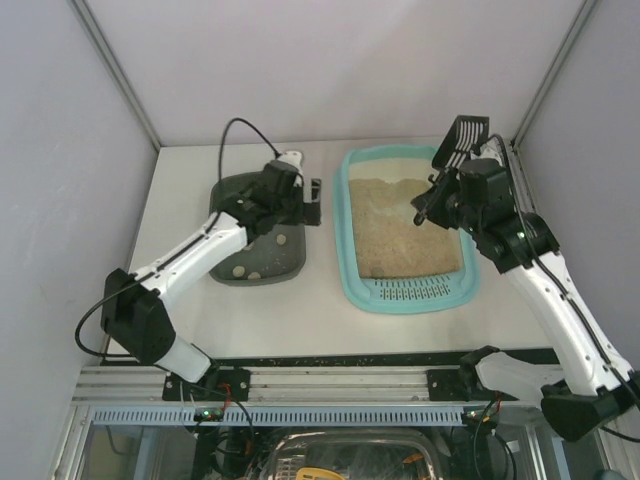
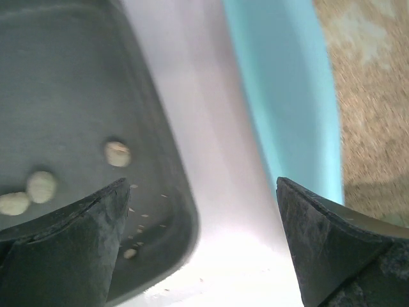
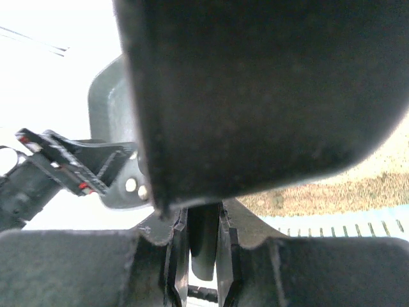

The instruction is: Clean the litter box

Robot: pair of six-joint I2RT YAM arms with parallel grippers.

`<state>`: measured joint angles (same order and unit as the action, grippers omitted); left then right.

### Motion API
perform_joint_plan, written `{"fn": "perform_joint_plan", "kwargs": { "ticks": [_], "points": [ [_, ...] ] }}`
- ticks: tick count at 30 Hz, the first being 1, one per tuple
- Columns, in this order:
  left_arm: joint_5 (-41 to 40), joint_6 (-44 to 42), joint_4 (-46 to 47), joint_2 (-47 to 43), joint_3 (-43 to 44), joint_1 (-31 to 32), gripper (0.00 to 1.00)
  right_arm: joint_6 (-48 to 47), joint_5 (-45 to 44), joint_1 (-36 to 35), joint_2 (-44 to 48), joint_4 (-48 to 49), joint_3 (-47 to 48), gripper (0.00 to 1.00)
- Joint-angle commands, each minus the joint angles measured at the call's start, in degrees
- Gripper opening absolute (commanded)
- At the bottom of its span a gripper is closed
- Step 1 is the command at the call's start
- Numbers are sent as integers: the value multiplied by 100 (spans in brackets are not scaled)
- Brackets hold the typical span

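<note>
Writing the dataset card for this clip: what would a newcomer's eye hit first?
The turquoise litter box right of centre, tan litter inside, with the right gripper shut on a black slotted scoop raised over its far right corner. Then the dark grey tray to its left, holding a few pale clumps, with the left gripper open over the gap between them.

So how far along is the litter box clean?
Done: several clumps already lie in the grey tray. In hand: right gripper is shut on the black scoop, raised near the far corner of the litter box; left gripper is open, empty. Left: can't tell whether clumps remain in the litter; scoop not put down.
</note>
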<state>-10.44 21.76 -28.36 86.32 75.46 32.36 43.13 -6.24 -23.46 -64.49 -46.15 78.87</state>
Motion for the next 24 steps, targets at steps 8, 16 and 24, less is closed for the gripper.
{"fn": "perform_joint_plan", "kwargs": {
  "ticks": [8,16,24],
  "points": [
    [-249,360,-210,401,870,1318,100,109,157,96,1512,-417,-638,0],
    [-177,444,-325,961,826,1655,100,-211,481,264,2178,-476,-1138,0],
    [-433,95,-200,1708,1196,1633,89,-50,1058,719,2065,-257,-1273,0]
  ]
}}
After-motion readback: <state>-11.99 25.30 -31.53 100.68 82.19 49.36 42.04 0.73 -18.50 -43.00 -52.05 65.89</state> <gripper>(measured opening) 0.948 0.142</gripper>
